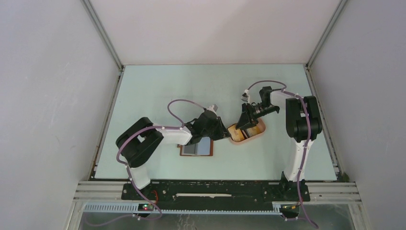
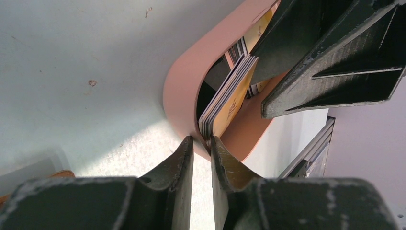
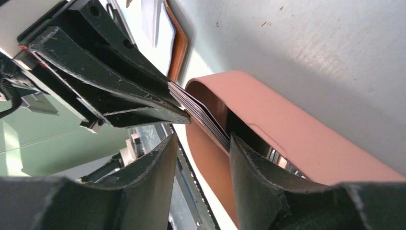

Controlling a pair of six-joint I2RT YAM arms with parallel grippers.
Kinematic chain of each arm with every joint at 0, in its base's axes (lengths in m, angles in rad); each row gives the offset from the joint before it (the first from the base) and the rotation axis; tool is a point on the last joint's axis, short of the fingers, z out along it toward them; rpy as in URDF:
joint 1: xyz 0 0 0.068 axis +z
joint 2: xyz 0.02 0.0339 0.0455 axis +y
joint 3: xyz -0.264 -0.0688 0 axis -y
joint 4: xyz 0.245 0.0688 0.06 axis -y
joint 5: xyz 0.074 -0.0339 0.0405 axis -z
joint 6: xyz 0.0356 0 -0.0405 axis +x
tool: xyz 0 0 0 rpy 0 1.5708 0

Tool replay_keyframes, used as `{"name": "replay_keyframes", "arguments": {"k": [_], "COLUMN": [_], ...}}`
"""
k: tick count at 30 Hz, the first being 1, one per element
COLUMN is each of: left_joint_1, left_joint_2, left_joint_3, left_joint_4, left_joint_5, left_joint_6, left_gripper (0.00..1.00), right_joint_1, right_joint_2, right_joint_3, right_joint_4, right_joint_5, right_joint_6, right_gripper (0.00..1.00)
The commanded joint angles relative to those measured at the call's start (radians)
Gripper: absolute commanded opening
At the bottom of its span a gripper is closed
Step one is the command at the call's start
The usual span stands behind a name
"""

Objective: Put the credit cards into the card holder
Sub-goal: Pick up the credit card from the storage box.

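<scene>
Plastic credit cards (image 2: 230, 100): stiff, light, slick stack clenched at one end in left claw (image 2: 202, 141); right claw (image 3: 203, 139) spread astride far end; card holder (image 1: 196, 147) beside left claw. Best pinched across flat faces.

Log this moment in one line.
left gripper shut on credit cards | right gripper open at them | pink tray beneath | card holder open

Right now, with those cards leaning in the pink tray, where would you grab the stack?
Take the card stack by the end that rises above the pink tray rim, a flat face against each of the left fingers, coming from over the open top. It leans on edge, and the tray wall blocks its lower end.
</scene>
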Motion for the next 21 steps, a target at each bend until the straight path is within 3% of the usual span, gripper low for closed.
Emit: {"name": "replay_keyframes", "arguments": {"k": [1, 10, 19, 21], "left_joint_1": [0.007, 0.013, 0.019, 0.022], "left_joint_2": [0.017, 0.020, 0.023, 0.021], "left_joint_3": [0.069, 0.073, 0.071, 0.069], "left_joint_4": [0.017, 0.018, 0.023, 0.025], "left_joint_5": [0.019, 0.033, 0.044, 0.047], "left_joint_6": [0.022, 0.029, 0.031, 0.031], "left_gripper": [0.22, 0.22, 0.22, 0.22], "right_joint_1": [0.043, 0.085, 0.078, 0.072], "right_joint_2": [-0.039, -0.068, -0.083, -0.088], "right_joint_3": [0.025, 0.014, 0.013, 0.014], "right_joint_4": [-0.018, 0.029, 0.024, 0.019], "right_joint_5": [0.021, 0.107, 0.090, 0.085], "right_joint_6": [-0.041, -0.039, -0.056, -0.064], "right_gripper": [0.50, 0.32, 0.00, 0.00]}}
